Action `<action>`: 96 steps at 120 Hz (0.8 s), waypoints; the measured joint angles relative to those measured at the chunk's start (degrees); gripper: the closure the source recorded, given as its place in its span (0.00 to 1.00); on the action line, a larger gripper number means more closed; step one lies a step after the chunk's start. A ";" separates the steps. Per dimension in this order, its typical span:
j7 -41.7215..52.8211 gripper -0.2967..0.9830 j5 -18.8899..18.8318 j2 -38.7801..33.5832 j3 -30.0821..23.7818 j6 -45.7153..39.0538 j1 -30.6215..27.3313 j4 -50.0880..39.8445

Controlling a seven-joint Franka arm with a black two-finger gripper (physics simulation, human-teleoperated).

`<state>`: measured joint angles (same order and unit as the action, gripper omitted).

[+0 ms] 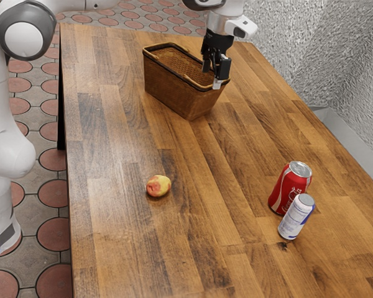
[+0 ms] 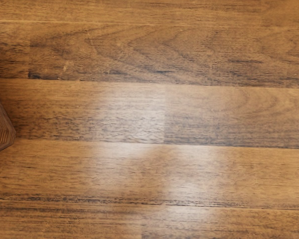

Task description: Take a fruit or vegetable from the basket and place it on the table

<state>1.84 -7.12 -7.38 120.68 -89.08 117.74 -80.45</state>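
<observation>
The table (image 1: 121, 248) holds basket (image 1: 174, 92), fruit (image 1: 158, 186), and adjacent cans (image 1: 287, 189).

A rectangular wooden table (image 1: 124, 248), its surface of variegated brown planks, bears four objects. The brown wicker basket (image 1: 174, 93) stands upright. Well apart from the basket, nearer the exterior camera, lies a red-and-yellow fruit (image 1: 158, 185). Farther from the basket, toward the exterior view's right, a red Coca-Cola can (image 1: 288, 190) and a smaller white-and-blue can (image 1: 295, 218) stand upright.
</observation>
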 joint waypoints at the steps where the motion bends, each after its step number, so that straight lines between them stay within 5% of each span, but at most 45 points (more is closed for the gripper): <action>1: 0.00 0.23 0.00 0.01 0.00 0.00 0.00 0.00; 62: -0.48 0.23 -3.01 -0.40 -0.59 1.51 2.25 4.59; 75: -0.65 0.23 -1.91 2.22 -2.35 4.80 -6.72 21.70; 88: -2.77 0.23 -3.22 -3.03 -2.24 5.76 -20.85 23.31; 96: -5.60 0.23 -7.50 -9.31 -2.18 5.85 -21.94 22.81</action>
<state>-3.76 -14.62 -16.69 118.49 -83.23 95.81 -57.64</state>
